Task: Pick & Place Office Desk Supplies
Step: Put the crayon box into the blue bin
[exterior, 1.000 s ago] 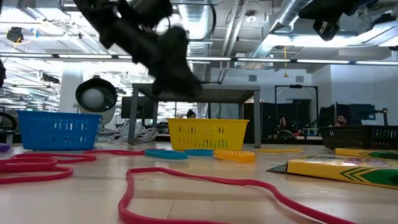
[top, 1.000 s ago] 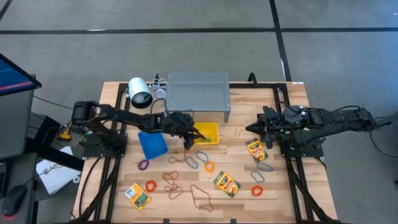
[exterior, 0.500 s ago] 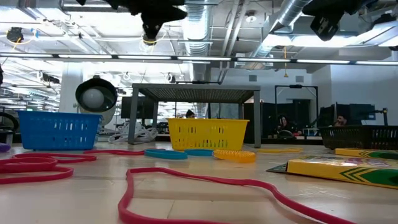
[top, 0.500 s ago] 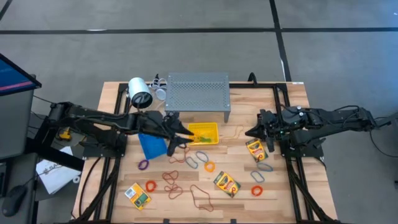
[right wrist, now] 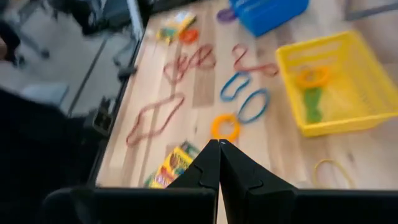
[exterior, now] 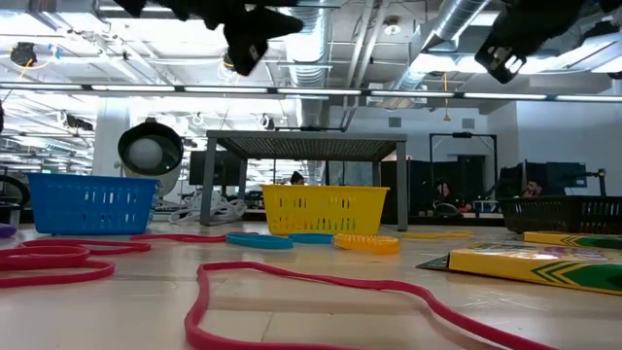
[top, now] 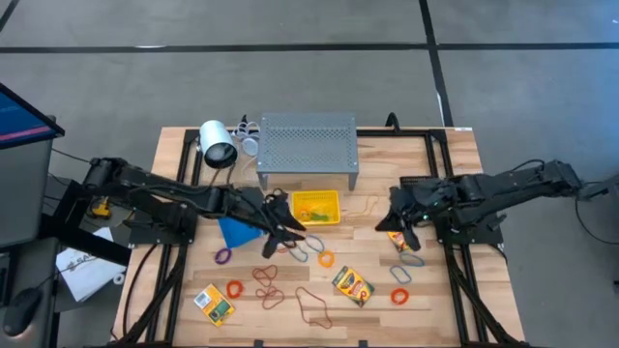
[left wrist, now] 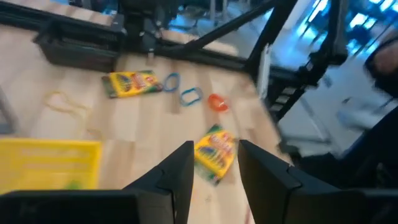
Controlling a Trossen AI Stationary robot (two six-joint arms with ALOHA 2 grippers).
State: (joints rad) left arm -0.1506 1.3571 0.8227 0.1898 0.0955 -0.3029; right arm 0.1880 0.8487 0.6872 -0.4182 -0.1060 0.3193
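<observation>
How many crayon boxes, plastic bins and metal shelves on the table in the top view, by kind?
Crayon boxes: 3
Blue bin: 1
Yellow bin: 1
Black bin: 1
Grey perforated shelf: 1
Total: 7

Left end effector (top: 286, 235) parted; right end effector (top: 389, 221) closed.
</observation>
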